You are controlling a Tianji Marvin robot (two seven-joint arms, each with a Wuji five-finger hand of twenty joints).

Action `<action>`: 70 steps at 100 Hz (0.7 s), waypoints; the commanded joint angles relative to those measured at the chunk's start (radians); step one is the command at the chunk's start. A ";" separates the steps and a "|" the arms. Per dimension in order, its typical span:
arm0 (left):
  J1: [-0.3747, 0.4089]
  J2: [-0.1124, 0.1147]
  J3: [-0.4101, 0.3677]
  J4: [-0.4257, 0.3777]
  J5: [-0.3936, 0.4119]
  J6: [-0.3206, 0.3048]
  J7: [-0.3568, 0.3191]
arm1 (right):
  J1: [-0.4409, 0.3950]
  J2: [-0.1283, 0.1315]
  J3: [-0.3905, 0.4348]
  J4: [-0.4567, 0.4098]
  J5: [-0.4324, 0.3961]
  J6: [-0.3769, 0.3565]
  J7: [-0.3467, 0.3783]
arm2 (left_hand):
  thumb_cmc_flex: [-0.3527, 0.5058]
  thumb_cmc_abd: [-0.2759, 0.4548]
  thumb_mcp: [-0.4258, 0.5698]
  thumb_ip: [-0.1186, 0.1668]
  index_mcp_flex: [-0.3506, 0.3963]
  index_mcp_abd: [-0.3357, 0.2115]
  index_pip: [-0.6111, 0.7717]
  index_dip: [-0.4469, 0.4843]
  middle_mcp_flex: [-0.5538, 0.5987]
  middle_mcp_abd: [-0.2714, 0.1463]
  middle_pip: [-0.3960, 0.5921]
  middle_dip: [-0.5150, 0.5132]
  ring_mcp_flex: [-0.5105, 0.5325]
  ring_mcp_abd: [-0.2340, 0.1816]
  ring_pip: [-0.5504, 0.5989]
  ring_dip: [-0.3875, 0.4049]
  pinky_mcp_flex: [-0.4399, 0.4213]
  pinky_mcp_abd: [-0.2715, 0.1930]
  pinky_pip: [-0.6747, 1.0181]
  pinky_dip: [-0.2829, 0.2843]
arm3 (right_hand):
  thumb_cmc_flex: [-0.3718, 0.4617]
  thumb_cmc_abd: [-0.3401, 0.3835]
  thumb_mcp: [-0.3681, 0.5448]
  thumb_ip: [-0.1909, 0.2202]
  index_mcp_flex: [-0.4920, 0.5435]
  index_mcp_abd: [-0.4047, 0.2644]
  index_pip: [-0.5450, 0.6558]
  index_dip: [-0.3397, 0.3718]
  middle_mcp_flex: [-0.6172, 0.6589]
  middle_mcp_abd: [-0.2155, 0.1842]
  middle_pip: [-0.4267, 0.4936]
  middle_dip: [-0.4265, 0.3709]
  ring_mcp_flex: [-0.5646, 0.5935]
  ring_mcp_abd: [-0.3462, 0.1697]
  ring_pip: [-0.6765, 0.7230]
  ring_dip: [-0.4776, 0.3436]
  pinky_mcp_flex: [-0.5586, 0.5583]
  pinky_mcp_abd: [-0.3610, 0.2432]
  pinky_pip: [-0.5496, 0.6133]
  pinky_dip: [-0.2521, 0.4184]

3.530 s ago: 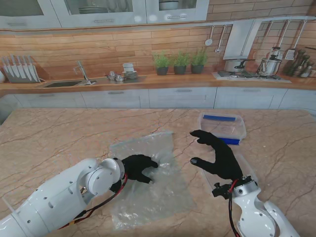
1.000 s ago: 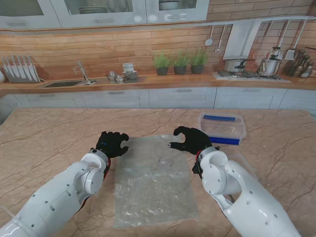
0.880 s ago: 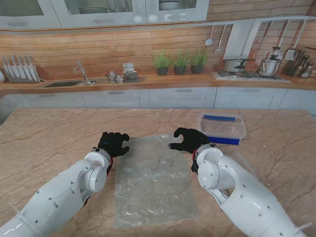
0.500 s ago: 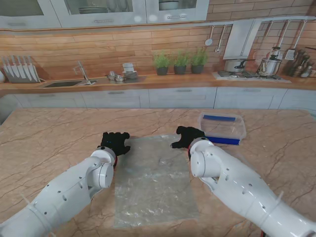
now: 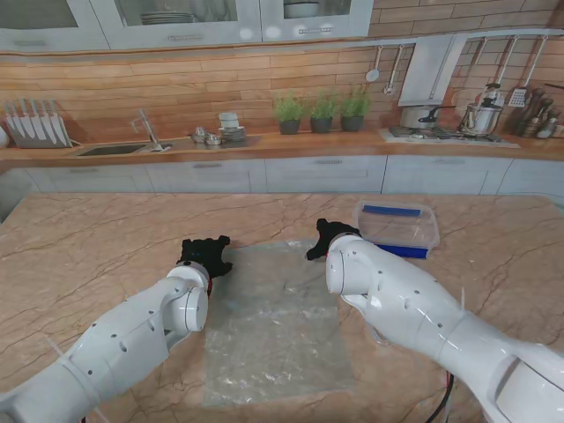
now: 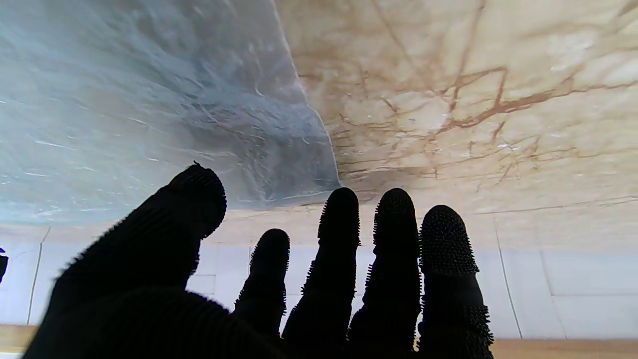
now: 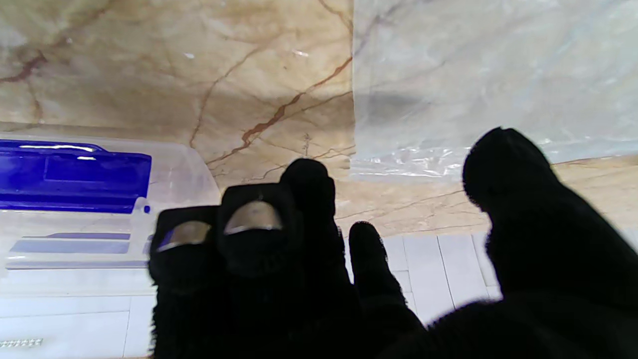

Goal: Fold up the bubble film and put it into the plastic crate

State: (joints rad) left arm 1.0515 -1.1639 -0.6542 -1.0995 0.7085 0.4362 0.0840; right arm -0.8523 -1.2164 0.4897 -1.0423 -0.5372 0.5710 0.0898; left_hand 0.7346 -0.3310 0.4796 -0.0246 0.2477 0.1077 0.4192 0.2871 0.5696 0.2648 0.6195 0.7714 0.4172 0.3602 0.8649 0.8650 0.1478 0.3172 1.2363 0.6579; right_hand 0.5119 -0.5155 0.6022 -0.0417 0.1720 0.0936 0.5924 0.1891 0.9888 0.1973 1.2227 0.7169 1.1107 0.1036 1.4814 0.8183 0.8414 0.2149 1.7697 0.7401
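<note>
The clear bubble film (image 5: 273,322) lies flat and unfolded on the marble table, its long side running away from me. My left hand (image 5: 204,254), in a black glove, hovers at the film's far left corner with fingers stretched and apart, holding nothing. In the left wrist view the film (image 6: 149,99) ends just beyond the left hand (image 6: 319,279). My right hand (image 5: 328,238) is at the far right corner, fingers partly curled, thumb apart, nothing in it. The right wrist view shows the film (image 7: 488,75) edge past the right hand (image 7: 349,269). The clear plastic crate (image 5: 434,231) with blue handles stands just right of it.
The crate (image 7: 75,199) sits close beside my right hand's fingers. My white forearms cross the table on both sides of the film. Beyond the table's far edge are white cabinets and a kitchen counter with sink, plants and stove.
Both hands have slid farther from me, up to the film's far corners. The film, skewed and rumpled 3.5 s ago under my left hand, now lies flat and straight.
</note>
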 commanded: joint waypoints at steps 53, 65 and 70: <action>-0.050 -0.026 0.100 0.082 0.017 0.046 0.023 | 0.110 -0.076 -0.213 0.183 -0.007 -0.101 0.042 | -0.059 -0.055 -0.020 -0.023 -0.065 0.017 -0.041 -0.028 -0.133 0.041 -0.021 -0.014 -0.102 0.039 -0.031 -0.001 -0.083 0.013 -0.021 0.008 | -0.036 -0.140 0.119 0.014 0.030 -0.019 0.060 -0.021 0.085 0.040 0.078 0.011 0.165 -0.081 0.096 -0.006 0.127 -0.163 0.167 -0.087; -0.059 -0.023 0.124 0.083 0.029 0.050 0.010 | 0.110 -0.084 -0.227 0.206 -0.014 -0.112 0.032 | -0.076 -0.056 -0.026 -0.020 -0.094 0.038 -0.090 -0.059 -0.167 0.037 -0.038 -0.030 -0.121 0.034 -0.042 -0.005 -0.099 0.005 -0.028 0.002 | -0.026 -0.146 0.125 0.013 0.067 -0.019 0.073 -0.016 0.097 0.036 0.079 0.009 0.177 -0.084 0.094 -0.007 0.136 -0.167 0.168 -0.090; -0.062 -0.020 0.129 0.079 0.031 0.051 -0.003 | 0.109 -0.086 -0.232 0.212 -0.016 -0.117 0.030 | -0.077 -0.055 -0.034 -0.019 -0.092 0.047 -0.141 -0.090 -0.184 0.036 -0.045 -0.038 -0.129 0.030 -0.050 -0.010 -0.106 0.003 -0.031 -0.002 | -0.017 -0.153 0.128 0.012 0.117 -0.034 0.092 -0.008 0.104 0.035 0.078 0.007 0.179 -0.083 0.093 -0.007 0.136 -0.168 0.169 -0.092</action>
State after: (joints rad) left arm 0.9832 -1.1838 -0.5342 -1.0169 0.7357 0.4824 0.1122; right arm -0.7305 -1.2939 0.2681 -0.8421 -0.5515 0.4656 0.1174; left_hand 0.6723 -0.3190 0.4965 -0.0203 0.1953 0.1282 0.3537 0.2330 0.4277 0.2901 0.5883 0.7429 0.3136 0.3707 0.8249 0.8653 0.0593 0.3175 1.2123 0.6571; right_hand 0.4715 -0.6151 0.7221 -0.0560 0.2264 0.0947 0.6409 0.1637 1.0635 0.1407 1.2431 0.7170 1.2169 0.0602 1.4835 0.8096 0.9499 0.1838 1.7848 0.7014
